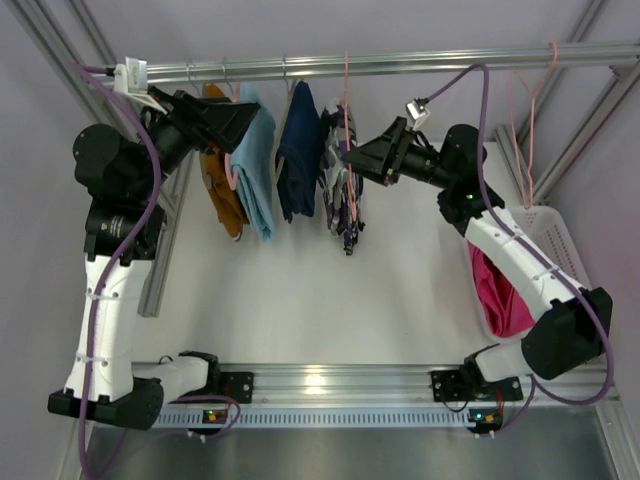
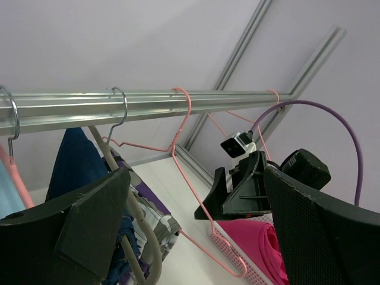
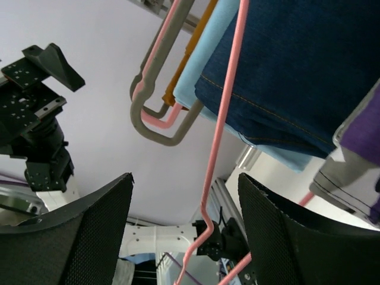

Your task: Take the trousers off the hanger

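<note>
Right hand (image 1: 345, 157): spread around thin pink wire hanger (image 3: 222, 119), likely to steady it.
Left hand (image 1: 254, 118): spread, empty, under silver metal rail (image 1: 420, 62).
Purple, grey and white patterned cloth trousers (image 1: 346, 205): hang under rail, not yet off.

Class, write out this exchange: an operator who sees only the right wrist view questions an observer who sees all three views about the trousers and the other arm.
Operator: I see a pink wire hanger crossing the gap of the right tool. Where are the magenta trousers?
Observer: Not hanging. The magenta trousers lie in the white basket on the right side.
Operator: And the left tool?
Observer: The left tool is open, up beside the light blue garment under the rail.
</note>
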Robot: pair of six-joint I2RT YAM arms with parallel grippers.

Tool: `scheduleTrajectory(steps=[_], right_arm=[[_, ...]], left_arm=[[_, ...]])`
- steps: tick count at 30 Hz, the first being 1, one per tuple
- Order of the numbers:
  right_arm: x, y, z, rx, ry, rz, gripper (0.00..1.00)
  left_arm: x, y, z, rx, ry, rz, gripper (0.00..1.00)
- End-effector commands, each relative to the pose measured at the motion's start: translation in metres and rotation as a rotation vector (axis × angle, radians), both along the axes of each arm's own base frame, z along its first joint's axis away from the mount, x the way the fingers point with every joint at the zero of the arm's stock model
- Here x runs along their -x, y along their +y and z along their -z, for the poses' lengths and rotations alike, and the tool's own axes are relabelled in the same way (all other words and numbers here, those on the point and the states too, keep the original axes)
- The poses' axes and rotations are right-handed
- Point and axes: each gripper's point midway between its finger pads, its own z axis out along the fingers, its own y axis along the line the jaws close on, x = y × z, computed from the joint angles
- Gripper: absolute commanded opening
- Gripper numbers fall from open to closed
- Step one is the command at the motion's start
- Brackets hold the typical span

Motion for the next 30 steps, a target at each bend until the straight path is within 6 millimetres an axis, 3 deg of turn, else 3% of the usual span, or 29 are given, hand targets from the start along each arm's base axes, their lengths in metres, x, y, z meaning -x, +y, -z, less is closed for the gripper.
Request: scheduleTrajectory(steps=[1, 5, 7, 12, 16, 19, 20, 22, 24, 30], right_arm=[[0.004, 0.012, -0.038, -0.127, -0.108, -0.028, 0.69], [-0.004, 0.021, -0.030, -0.162, -0.084, -0.066, 0.64], [-0.001, 0.024, -0.037, -0.198, -0.116, -0.093, 0.63], [-0.001, 0.031, -0.033, -0.244, -0.092, -0.129, 0.60], [0.005, 0.033, -0.030, -0.261, -0.083, -0.150, 0.44], [0.011, 0.030, -0.037, -0.273, -0.094, -0.156, 0.31], [0.014, 0.027, -0.042, -0.278, -0.104, -0.156, 0.18], [0.017, 0.026, -0.046, -0.278, -0.106, -0.153, 0.05], [0.019, 0.024, -0.054, -0.280, -0.127, -0.155, 0.00], [0.013, 0.011, -0.088, -0.306, -0.216, -0.123, 0.00]], left_arm=[[0.005, 0.002, -0.011, 0.019, -0.045, 0.006, 0.99], [0.002, 0.000, -0.009, 0.018, -0.040, 0.016, 0.99], [0.001, 0.000, -0.008, 0.017, -0.037, 0.015, 0.99], [-0.004, -0.001, -0.006, 0.010, -0.029, 0.015, 0.99], [-0.006, -0.001, -0.005, 0.015, -0.022, 0.014, 0.99], [-0.009, -0.002, -0.002, 0.019, -0.012, 0.014, 0.99], [-0.009, -0.002, -0.002, 0.021, -0.013, 0.015, 0.98], [-0.009, -0.002, -0.003, 0.027, -0.014, 0.017, 0.98], [-0.010, -0.003, -0.002, 0.032, -0.006, 0.024, 0.98], [-0.014, -0.005, 0.001, 0.036, 0.007, 0.031, 0.98]])
